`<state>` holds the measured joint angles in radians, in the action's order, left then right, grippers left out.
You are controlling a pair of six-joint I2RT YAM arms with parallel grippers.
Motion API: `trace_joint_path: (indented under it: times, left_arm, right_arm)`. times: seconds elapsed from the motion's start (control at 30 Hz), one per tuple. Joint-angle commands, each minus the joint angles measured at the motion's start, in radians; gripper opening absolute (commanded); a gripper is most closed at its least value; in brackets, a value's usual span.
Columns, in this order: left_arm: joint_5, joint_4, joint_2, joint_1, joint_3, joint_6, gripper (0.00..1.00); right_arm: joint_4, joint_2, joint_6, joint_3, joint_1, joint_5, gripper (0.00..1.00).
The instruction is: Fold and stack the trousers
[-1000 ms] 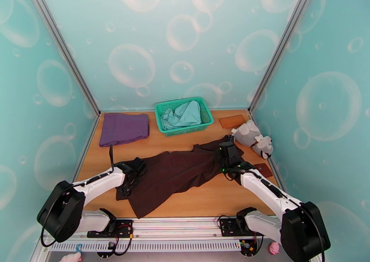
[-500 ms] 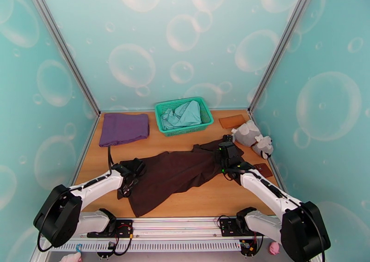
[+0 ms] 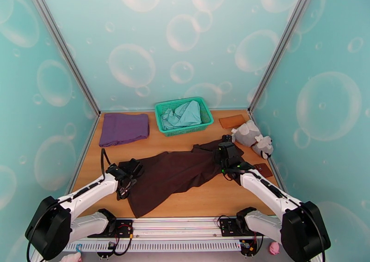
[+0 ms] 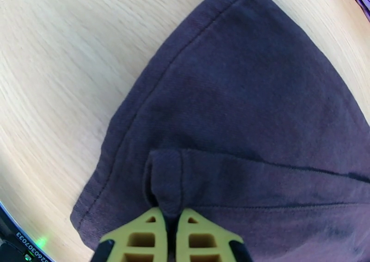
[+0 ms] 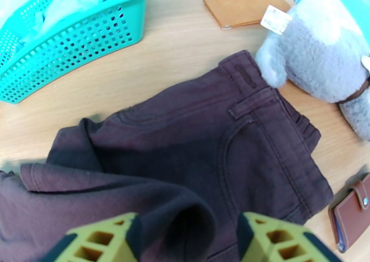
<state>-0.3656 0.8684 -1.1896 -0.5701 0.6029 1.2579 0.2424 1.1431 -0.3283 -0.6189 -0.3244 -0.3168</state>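
Right now the trousers point(image 3: 175, 172) lie spread across the middle of the tabletop point(image 3: 208, 198) in the top view, running from the lower left up to the right of centre, waistband at the right end. My left gripper point(image 3: 124, 179) sits at their left end, and in the left wrist view it point(image 4: 171, 216) is closed tight on a small fold of the dark cloth point(image 4: 240, 101) at the bottom of the frame, near a stitched hem that lies flat on the wood. My right gripper point(image 3: 226, 154) is over the waistband end; in the right wrist view it point(image 5: 187, 233) stands fairly wide at the bottom edge, a hump of cloth point(image 5: 222, 133) rising between the two yellow fingers, and I cannot tell whether they touch it. The waistband corner lies just beside a grey plush point(image 5: 319, 45) at the upper right. A brown wallet point(image 5: 354, 212) lies near the lower right, a flat tan piece point(image 5: 245, 8) at the top, and a green basket point(image 5: 69, 50) at the upper left. In the top view the basket point(image 3: 185, 129) holds a teal garment point(image 3: 185, 114), and a purple cloth point(image 3: 124, 127) lies to its left.
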Motion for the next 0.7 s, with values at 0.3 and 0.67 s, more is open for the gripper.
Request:
trace_joint_path:
  times: [0.3, 0.67]
  left_arm:
    - [0.007, -0.035, 0.011, -0.010, -0.010, -0.013, 0.05]
    - [-0.012, 0.011, 0.012, -0.032, 0.043, -0.017, 0.00]
  right_arm:
    - [-0.028, 0.006, 0.019, 0.013, -0.008, 0.021, 0.60]
    - [-0.032, 0.009, 0.021, 0.012, -0.008, 0.031, 0.61]
